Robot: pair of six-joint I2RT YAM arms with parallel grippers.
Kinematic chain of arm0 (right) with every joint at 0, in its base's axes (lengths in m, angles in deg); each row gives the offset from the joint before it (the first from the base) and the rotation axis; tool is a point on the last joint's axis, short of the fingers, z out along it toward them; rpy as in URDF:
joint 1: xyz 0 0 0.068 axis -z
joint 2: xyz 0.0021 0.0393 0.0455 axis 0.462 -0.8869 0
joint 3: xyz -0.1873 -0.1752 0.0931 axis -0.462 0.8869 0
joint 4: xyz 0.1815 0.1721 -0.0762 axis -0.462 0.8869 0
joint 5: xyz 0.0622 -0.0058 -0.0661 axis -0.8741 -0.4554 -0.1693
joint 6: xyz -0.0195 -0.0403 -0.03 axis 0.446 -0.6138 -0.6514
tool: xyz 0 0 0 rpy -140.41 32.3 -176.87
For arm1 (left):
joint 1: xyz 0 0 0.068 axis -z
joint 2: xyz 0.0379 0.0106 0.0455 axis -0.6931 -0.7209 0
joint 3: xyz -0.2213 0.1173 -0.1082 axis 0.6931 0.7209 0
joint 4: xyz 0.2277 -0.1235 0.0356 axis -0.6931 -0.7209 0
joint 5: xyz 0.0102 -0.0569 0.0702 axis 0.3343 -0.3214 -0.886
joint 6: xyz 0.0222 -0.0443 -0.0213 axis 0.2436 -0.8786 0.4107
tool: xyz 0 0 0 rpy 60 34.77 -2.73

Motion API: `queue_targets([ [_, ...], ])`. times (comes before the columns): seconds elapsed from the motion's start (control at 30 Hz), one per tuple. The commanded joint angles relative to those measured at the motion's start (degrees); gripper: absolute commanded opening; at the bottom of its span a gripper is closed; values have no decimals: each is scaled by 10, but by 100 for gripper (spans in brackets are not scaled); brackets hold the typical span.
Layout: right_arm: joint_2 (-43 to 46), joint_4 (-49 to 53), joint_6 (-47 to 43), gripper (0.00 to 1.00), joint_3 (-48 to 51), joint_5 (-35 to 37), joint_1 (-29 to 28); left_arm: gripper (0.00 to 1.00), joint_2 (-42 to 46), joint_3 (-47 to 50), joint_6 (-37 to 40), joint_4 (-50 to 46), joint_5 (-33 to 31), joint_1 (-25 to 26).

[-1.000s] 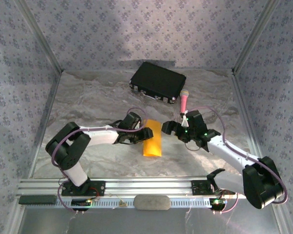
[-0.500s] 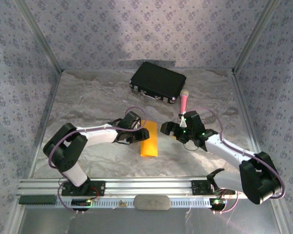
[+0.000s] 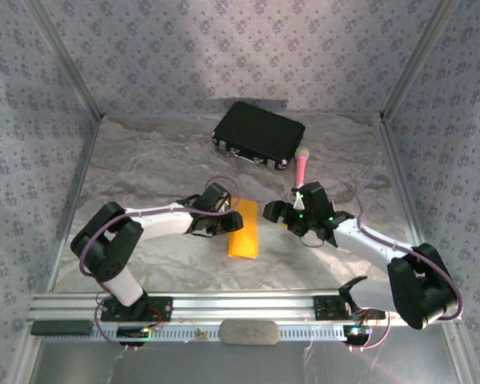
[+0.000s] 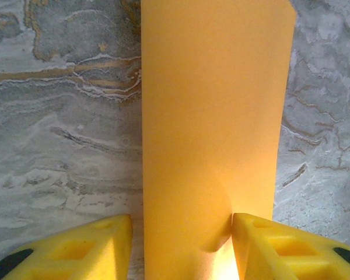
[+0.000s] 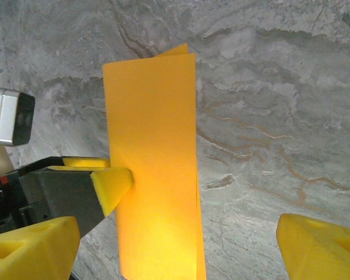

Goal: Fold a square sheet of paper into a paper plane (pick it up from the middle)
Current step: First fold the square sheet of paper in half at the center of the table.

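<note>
orange-yellow square sheet of paper (image 4: 216, 111) inside left gripper (image 4: 181, 228)

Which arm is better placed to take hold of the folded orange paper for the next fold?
Left, I judge. The left pincer straddles the folded paper narrowly, one finger touching it. The right pincer stands wide open, both fingers clear of the sheet.

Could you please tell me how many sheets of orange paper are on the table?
1. The orange paper, folded into a strip, lies in the middle of the table, nearer than the black case. Another sheet tucked in its fold could be hidden.
</note>
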Motion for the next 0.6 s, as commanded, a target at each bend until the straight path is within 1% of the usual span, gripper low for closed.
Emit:
queue_targets([
  [0.0, -10, -7, 11, 88, -1, -2, -6, 48, 6, -9, 1, -14, -12, -1],
  [0.37, -27, -18, 17, 79, -3, -3, -12, 47, 5, -14, -5, -28, -22, -1],
  [0.53, -28, -38, 23, 72, 3, -5, -11, 46, 3, -11, -5, -31, -28, -1],
  [0.57, -30, -44, 25, 69, 3, -10, -11, 46, 3, -12, -5, -32, -28, -1],
])
